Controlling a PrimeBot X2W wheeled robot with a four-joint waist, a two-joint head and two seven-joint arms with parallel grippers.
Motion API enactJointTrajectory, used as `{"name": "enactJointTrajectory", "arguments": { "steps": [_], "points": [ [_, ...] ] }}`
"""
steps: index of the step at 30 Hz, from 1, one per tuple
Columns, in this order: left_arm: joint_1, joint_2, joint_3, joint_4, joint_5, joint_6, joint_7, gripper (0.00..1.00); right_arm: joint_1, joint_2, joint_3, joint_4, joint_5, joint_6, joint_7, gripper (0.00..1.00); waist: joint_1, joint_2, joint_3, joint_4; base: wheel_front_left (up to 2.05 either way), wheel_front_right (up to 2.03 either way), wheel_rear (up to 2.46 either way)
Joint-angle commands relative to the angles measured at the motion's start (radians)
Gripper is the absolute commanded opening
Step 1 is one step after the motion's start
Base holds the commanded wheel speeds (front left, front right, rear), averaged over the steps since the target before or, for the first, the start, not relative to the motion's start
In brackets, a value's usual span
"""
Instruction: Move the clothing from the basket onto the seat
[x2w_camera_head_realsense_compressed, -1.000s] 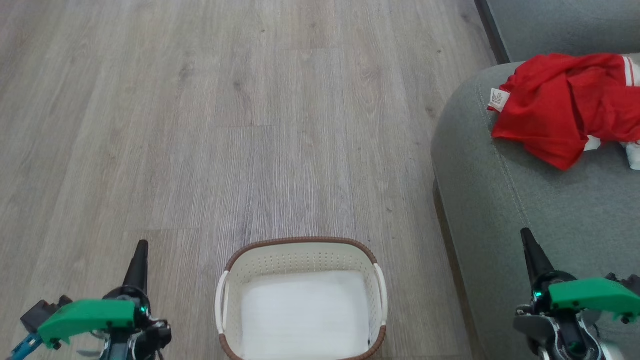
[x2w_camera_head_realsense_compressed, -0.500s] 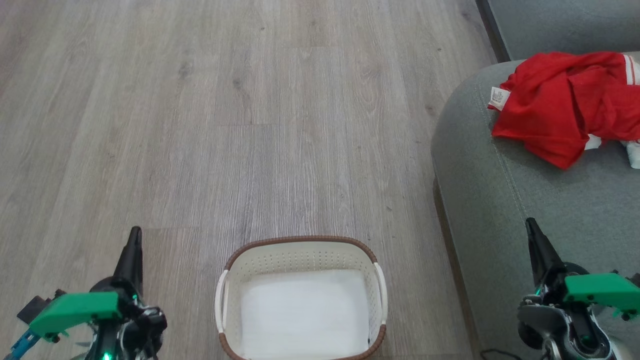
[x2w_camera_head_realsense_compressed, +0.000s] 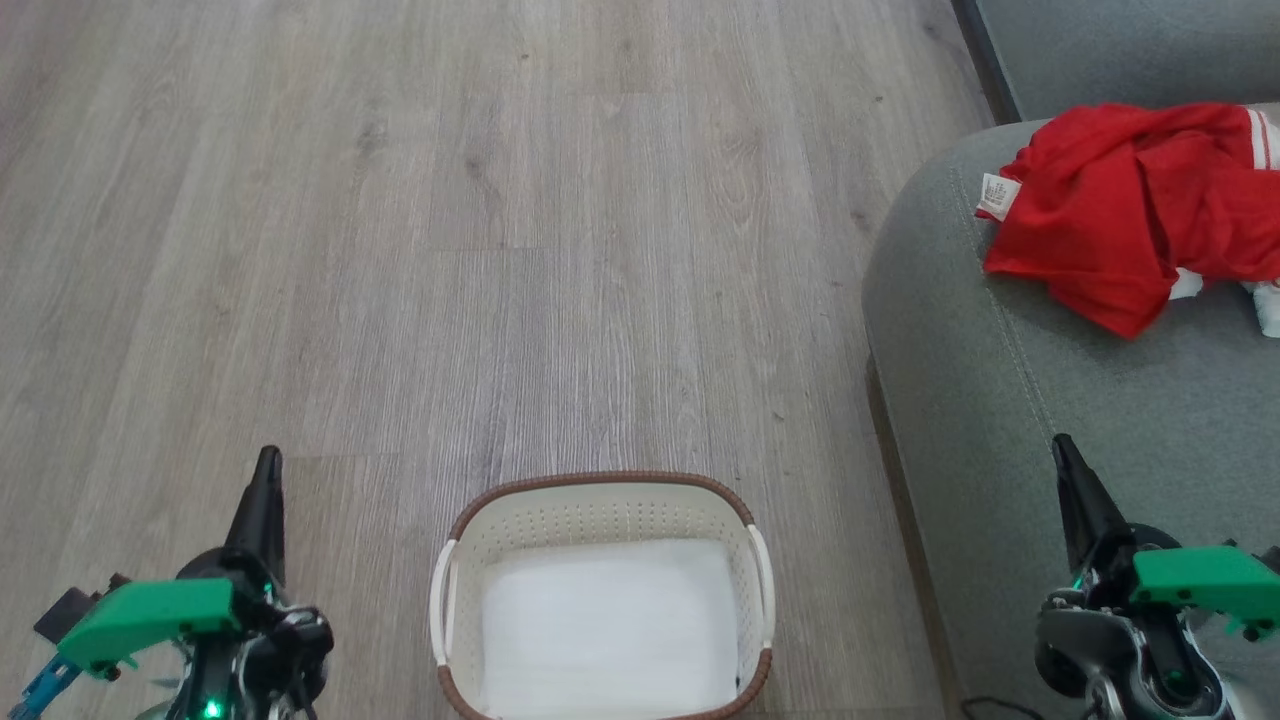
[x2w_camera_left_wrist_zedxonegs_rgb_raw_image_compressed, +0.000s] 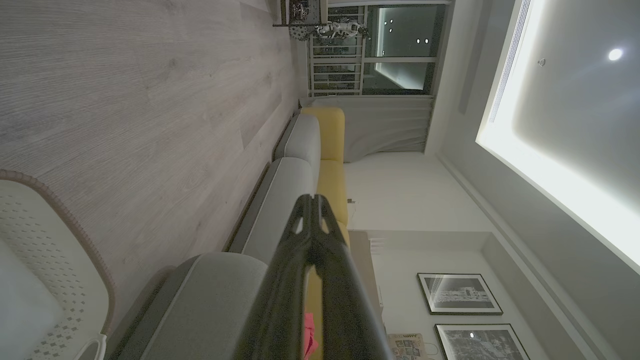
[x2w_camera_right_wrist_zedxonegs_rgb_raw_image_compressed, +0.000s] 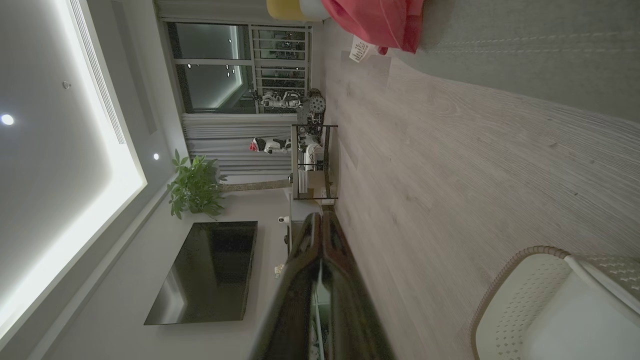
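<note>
The clothing (x2w_camera_head_realsense_compressed: 1130, 215) lies in a crumpled red heap on the seat (x2w_camera_head_realsense_compressed: 1000, 400), near its rounded left edge and toward the far end, with a white label (x2w_camera_head_realsense_compressed: 993, 195) sticking out at the heap's left side and white stripes and white patches showing at its right. The basket (x2w_camera_head_realsense_compressed: 600, 482) stands on the wood floor (x2w_camera_head_realsense_compressed: 500, 250) just left of the seat's near corner, well apart from the clothing, its pale bottom in plain sight inside the brown rim. The left hand (x2w_camera_head_realsense_compressed: 268, 458) hangs over the floor left of the basket, its two dark fingers pressed together into one point and holding nothing. The right hand (x2w_camera_head_realsense_compressed: 1062, 442) hangs over the near part of the seat, right of the basket, its fingers likewise pressed together on nothing. Both hands point away from the robot.
</note>
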Motion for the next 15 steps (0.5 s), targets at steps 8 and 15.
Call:
{"name": "enactJointTrajectory", "arguments": {
  "steps": [8, 15],
  "points": [
    [-0.049, 0.009, 0.037, -0.029, -0.002, -0.007, 0.008, 0.0, -0.054, -0.003, 0.017, -0.039, 0.006, 0.0, 0.004, 0.0, 0.0, 0.0, 0.0, 0.0, 0.0, 0.0, 0.0],
    [-0.049, 0.009, 0.037, -0.029, -0.002, -0.007, 0.008, 0.0, -0.054, -0.003, 0.017, -0.039, 0.006, 0.0, 0.004, 0.0, 0.0, 0.0, 0.0, 0.0, 0.0, 0.0, 0.0]
  ]
}}
